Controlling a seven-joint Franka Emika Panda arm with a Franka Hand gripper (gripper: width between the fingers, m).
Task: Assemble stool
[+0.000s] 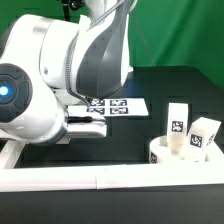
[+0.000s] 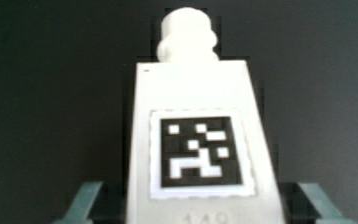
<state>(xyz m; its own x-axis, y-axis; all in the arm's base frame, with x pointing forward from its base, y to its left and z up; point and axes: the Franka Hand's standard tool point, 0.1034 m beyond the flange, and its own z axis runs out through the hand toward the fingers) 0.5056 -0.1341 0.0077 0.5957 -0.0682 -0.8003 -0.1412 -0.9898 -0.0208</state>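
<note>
black table [image 1: 170,85]; marker board [image 1: 118,105], seat [image 1: 165,152], border rail [image 1: 60,180] on it

The arm [image 1: 60,75] is bulky and rounded — glossy white shells with a dark grey joint section between them. One white end cap carries a glowing blue light inside a dark ring.

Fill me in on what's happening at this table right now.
A robot arm is putting a white stool together. In the wrist view its gripper has shut on a stool leg bearing a square tag, one finger on each side. In the exterior view the round seat sits by the border rail with two legs standing at it. The marker board lies behind the arm.
</note>
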